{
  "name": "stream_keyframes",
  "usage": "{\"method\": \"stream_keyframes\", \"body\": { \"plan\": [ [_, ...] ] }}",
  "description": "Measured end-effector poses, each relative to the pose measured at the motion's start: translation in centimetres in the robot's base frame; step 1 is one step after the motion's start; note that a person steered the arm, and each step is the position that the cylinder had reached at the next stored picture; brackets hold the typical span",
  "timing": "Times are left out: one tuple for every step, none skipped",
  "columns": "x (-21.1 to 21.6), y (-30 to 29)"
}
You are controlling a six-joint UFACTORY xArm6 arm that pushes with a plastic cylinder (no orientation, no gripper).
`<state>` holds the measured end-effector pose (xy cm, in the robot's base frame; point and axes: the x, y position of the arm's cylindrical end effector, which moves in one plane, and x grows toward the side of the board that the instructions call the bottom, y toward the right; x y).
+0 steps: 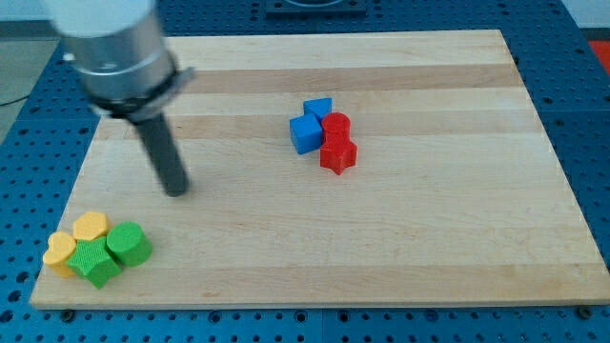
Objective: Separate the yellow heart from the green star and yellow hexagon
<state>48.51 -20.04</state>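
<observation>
Clerk: Board (381, 248), pale wood, light and darker planks running across it, is lying on a blue perforated table (586, 105) that is showing at the view's left, right and bottom edges. What is the rod doing?

Keeper: My tip (176, 191) is moving over bare wood in the view's left half, hanging from a blurred grey cylinder (110, 43) at the view's top left. No jaws are showing on this arm, so I cannot tell any jaw state; the rod is touching no block.

Clerk: Item two, the task's blocks?

Keeper: They are sitting below my tip and toward the view's left, near the board's bottom-left corner, apart from the tip. The yellow heart (60, 252) is lying farthest left, nearly at the board's edge. The yellow hexagon (91, 227) is sitting just above and right of it, apparently touching. The green star (94, 262) is pressing against the heart from the right and the hexagon from below. A second green block (128, 244), a cylinder, is sitting at the cluster's right end, the nearest piece to my tip.

Clerk: Item three, the rest?

Keeper: Well right of my tip and slightly higher, two blue blocks (307, 133) (319, 108) and two red blocks (335, 124) (337, 152) are huddling together, touching.
</observation>
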Motion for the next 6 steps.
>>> {"method": "stream_keyframes", "body": {
  "plan": [
    [0.0, -7.7],
    [-0.1, -10.3],
    [1.0, -10.4],
    [5.0, -10.4],
    [6.8, -10.4],
    [8.6, -10.4]
  ]
}}
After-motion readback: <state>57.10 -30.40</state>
